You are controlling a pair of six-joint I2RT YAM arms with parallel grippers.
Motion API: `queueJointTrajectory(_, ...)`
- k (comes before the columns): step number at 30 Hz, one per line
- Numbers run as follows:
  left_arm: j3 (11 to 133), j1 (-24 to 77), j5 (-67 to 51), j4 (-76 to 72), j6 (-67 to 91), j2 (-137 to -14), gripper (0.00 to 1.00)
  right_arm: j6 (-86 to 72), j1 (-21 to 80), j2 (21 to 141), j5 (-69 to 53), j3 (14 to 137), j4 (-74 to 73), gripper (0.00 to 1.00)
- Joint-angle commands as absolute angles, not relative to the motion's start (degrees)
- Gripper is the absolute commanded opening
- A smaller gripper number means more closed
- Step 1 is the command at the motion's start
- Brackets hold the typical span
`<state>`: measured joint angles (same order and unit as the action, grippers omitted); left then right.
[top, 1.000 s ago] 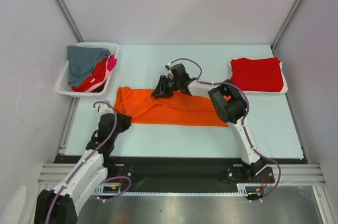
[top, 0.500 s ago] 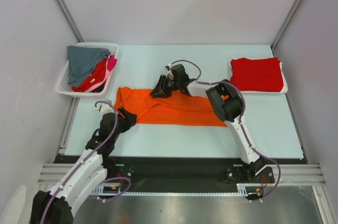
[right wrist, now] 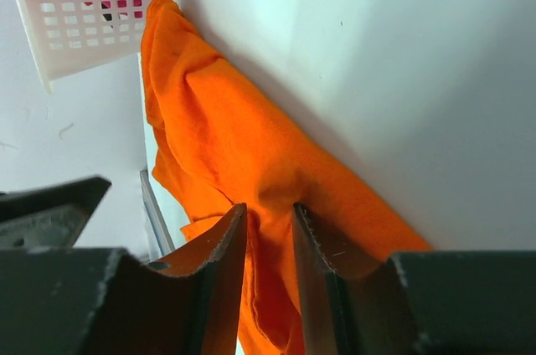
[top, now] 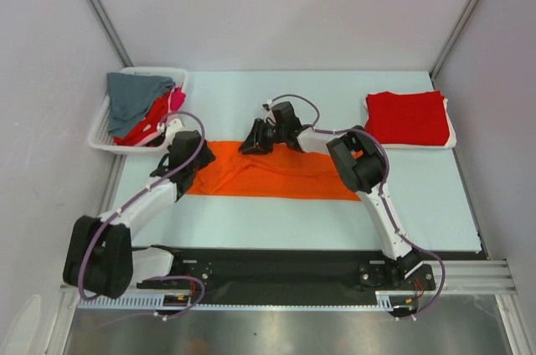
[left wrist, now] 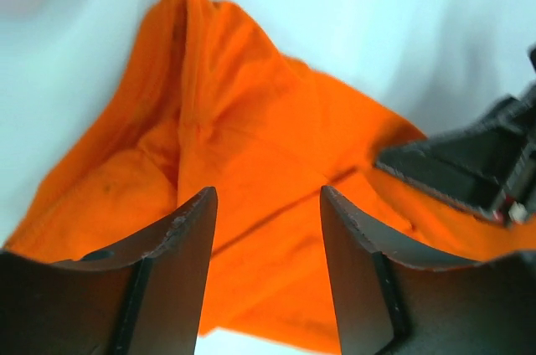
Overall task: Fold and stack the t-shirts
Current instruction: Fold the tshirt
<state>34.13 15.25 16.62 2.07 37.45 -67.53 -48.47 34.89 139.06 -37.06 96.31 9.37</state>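
My right gripper pinched the orange t-shirt; my left gripper hung spread above it. A hard pull could bunch the cloth.

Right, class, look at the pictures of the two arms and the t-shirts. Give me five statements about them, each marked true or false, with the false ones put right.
1. The orange t-shirt lies in the basket. False: it lies in a long strip on the table.
2. The right gripper is pinching orange cloth. True.
3. The left gripper is shut on the orange t-shirt. False: its jaws stand open over the shirt's left end.
4. A folded red t-shirt lies at the table's far right. True.
5. A grey t-shirt lies on top in the basket. True.
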Motion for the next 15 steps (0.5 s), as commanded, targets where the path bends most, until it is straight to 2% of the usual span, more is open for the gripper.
queueJointTrajectory(1,39.9,14.9,22.7,-2.7,35.0,-72.4,0.57,-46.4,34.5,136.8,-35.6,95.1,9.5,0.34)
queueJointTrajectory(6,45.5,14.8,24.7,-3.7,35.4,-79.8,0.5,-46.8,34.5,136.7,-35.4,94.2,10.5,0.32)
queueJointTrajectory(13,51.8,13.7,26.1,-0.4,38.0,-91.3,0.5,-46.8,34.2,136.2,-35.6,93.5,11.2,0.32)
queueJointTrajectory(15,54.3,13.6,26.2,1.5,38.1,-95.3,0.46,-46.8,33.9,136.1,-35.7,93.3,11.5,0.31)
